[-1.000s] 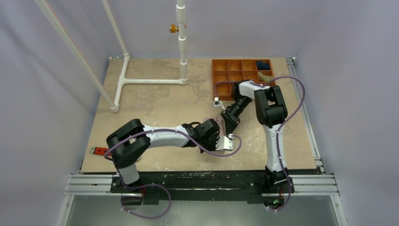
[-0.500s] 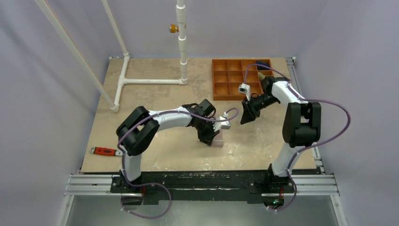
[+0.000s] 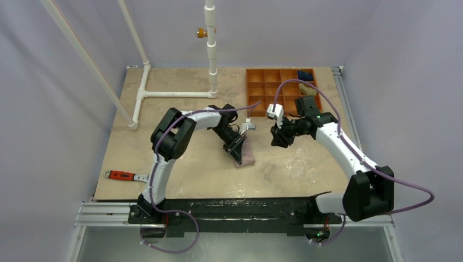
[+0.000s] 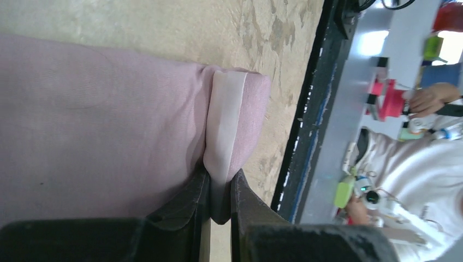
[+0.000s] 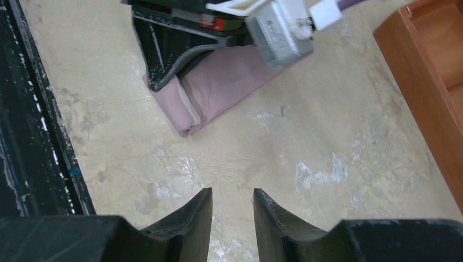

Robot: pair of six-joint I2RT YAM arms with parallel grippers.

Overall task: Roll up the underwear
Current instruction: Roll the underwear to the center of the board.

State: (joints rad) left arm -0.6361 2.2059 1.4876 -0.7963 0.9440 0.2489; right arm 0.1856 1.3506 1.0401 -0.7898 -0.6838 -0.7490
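Left arm is arched over mid-table, elbow high, left gripper (image 4: pixel 219 186) tipped down and pinched tight on the underwear (image 4: pixel 109 109), jaws nipping the cream band. The pink bundle lies on the table (image 3: pixel 180 114), long axis running roughly far to near, banded end towards the near edge. Right arm reaches far forward and bends left; right gripper (image 5: pixel 232 199) hovers just beside the bundle, apart from it, jaws narrowly parted, nothing held.

Soft matt cloth underwear (image 4: pixel 98 109); mottled, scuffed matt table (image 5: pixel 327 136).
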